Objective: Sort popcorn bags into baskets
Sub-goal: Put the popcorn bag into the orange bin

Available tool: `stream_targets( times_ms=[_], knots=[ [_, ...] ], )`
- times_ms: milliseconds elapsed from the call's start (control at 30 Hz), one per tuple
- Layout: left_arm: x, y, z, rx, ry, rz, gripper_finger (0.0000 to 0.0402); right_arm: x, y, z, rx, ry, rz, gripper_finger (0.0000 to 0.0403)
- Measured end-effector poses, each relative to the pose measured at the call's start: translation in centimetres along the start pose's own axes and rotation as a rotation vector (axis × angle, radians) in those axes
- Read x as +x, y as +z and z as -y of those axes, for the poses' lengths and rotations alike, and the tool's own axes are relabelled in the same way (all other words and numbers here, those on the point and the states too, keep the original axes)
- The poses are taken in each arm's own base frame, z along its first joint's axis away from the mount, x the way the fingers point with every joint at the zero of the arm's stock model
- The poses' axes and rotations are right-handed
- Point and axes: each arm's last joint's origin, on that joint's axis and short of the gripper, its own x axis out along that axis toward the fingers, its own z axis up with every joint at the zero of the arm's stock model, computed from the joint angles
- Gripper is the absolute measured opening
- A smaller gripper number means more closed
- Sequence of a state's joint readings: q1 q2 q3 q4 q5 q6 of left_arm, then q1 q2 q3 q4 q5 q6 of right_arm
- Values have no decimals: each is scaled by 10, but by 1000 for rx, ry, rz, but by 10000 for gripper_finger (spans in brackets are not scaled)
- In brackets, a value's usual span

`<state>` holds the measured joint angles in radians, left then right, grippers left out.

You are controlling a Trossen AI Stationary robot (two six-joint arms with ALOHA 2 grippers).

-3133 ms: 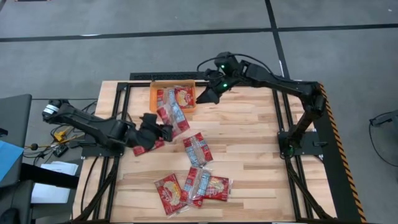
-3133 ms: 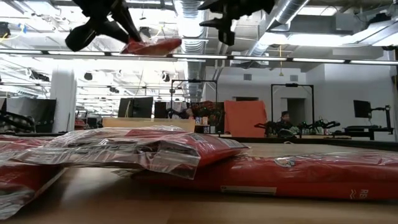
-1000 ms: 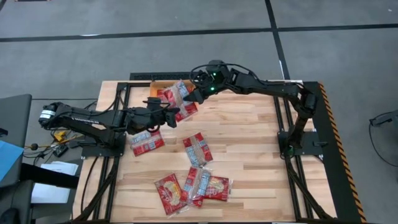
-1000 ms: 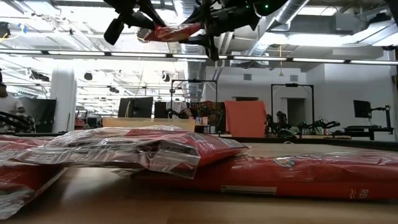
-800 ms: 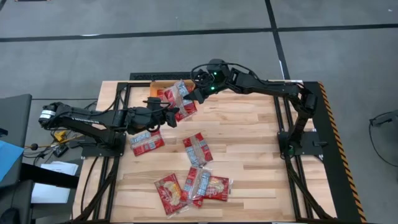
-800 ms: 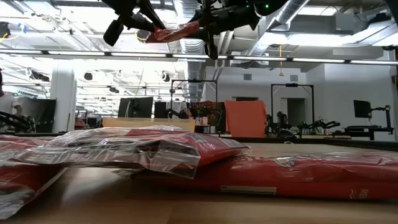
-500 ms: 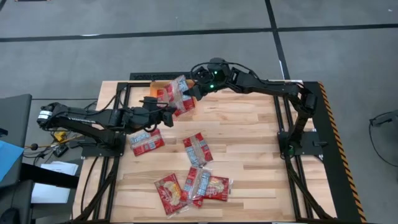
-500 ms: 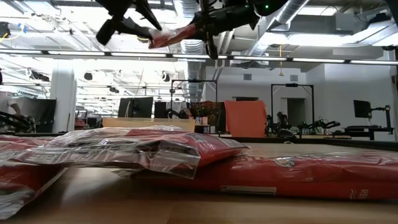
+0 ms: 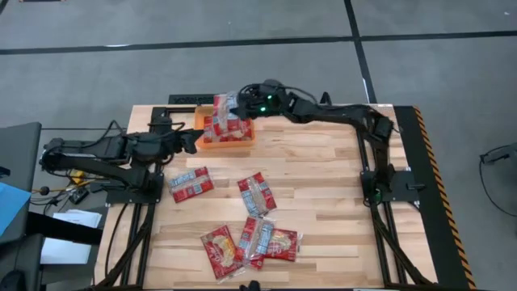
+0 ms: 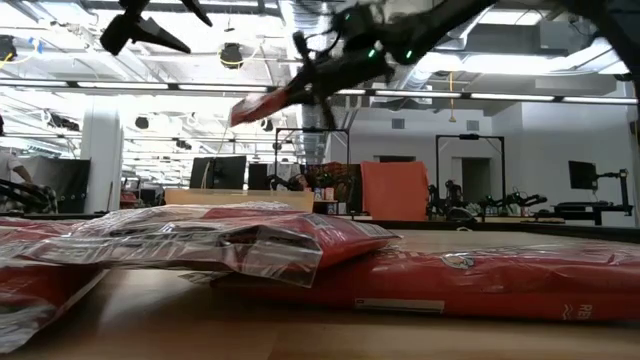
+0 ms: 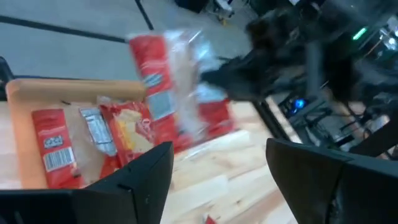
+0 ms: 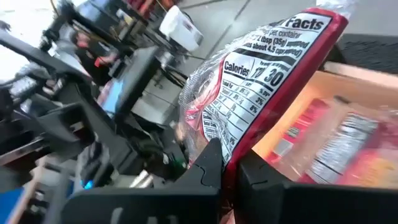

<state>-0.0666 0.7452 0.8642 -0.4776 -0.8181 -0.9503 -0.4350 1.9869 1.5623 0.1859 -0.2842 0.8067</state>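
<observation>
A popcorn bag (image 9: 224, 113) is held pinched between the fingers of the right gripper (image 9: 240, 109), hanging above the orange basket (image 9: 199, 133) at the far side of the table (image 9: 323, 202). In the right wrist view the bag (image 12: 267, 74) is seen clamped at one edge, its nutrition panel upward, with the basket (image 12: 323, 106) just below and beyond it — two or three packets (image 12: 348, 149) already lie inside. The left gripper (image 9: 191, 139) waits just left of the basket, its fingers spread wide and empty, as the left wrist view shows (image 11: 214, 180).

The step in hand is judged to be the placing of this bag into the basket. The next move calls for the bag to be lowered over a free part of the basket, tilted flatter so it does not stand on edge or catch the low wall, and only then released.

Much is left to be sorted: one bag (image 9: 190, 184) lies at the left of the table, another (image 9: 256, 192) near the middle, and a cluster of overlapping bags (image 9: 249, 242) at the near edge — the same ones that fill the foreground of the low view (image 10: 240, 240).
</observation>
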Motion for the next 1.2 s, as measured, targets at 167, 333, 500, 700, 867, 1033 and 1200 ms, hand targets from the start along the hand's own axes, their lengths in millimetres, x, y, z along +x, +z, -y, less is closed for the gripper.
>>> stream_targets(
  times_ms=[167,333,500,700,867,1033,1200],
  knots=[
    [-4,3,-4,11,8,4,244,35,-17,36,128,32,26,25],
    [-3,0,-6,31,26,-11,244,65,-21,60,145,16,18,30],
    [-3,0,-6,31,26,-11,244,88,-12,63,121,0,0,30],
    [-3,0,-6,29,23,-15,244,107,-9,65,52,-92,-108,38],
    [-3,0,-6,30,22,-14,244,111,-11,63,-10,-159,-104,39],
    [-3,0,-6,30,22,-15,244,111,-11,66,-62,-222,-82,50],
    [-3,0,-6,30,22,-15,244,110,-13,69,-75,-248,-109,91]
  ],
)
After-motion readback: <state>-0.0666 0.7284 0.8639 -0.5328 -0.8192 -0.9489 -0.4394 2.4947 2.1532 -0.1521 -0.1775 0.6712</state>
